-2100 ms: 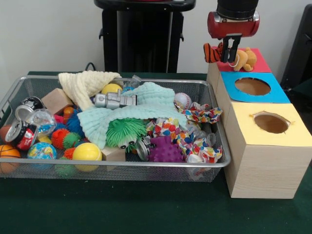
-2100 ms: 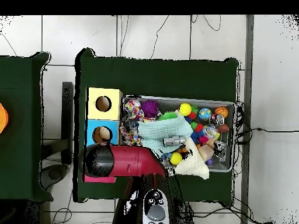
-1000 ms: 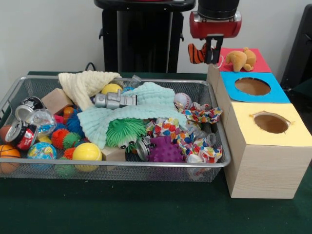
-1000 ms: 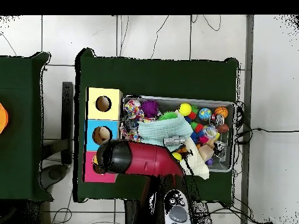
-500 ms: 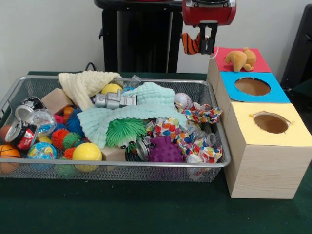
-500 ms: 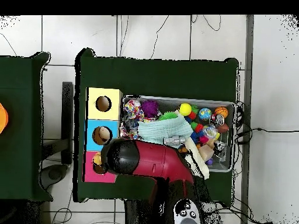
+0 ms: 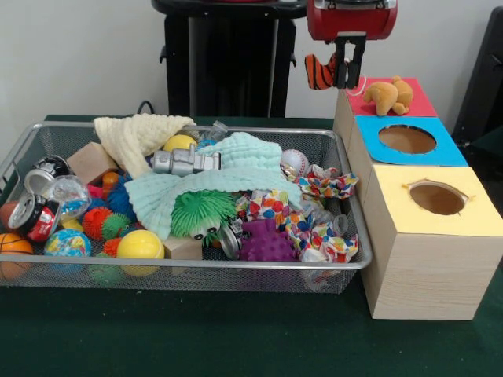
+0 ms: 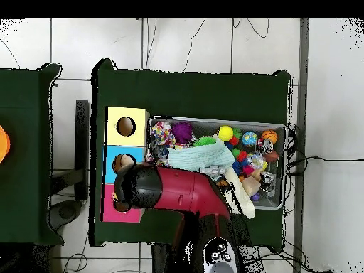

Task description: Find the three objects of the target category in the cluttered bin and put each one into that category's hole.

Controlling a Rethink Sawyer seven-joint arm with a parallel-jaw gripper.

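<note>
My gripper [image 7: 347,77] hangs high, just left of the red-topped box [image 7: 420,104], shut on an orange-and-black striped plush toy [image 7: 317,71] that dangles to the left of its fingers. A tan-orange plush [image 7: 389,94] lies on the red top; the red hole is hidden there. The wire mesh bin [image 7: 196,265] stands left of the boxes, full of clutter. In the overhead view the arm [image 8: 178,193] covers the red box's [image 8: 112,210] hole and the near part of the bin [image 8: 213,119]. No third plush shows.
The blue-topped box [image 7: 449,151] and yellow-topped box [image 7: 479,212] each show an open hole. The bin holds a silver toy robot [image 7: 185,162], mint and cream cloths, spiky balls, cans, a baseball [image 7: 294,162], a yellow ball [image 7: 140,245] and a wooden block.
My gripper, which had drawn left and up from the red box with the striped plush, has now shifted back right toward it. The tan plush stays on the red top.
</note>
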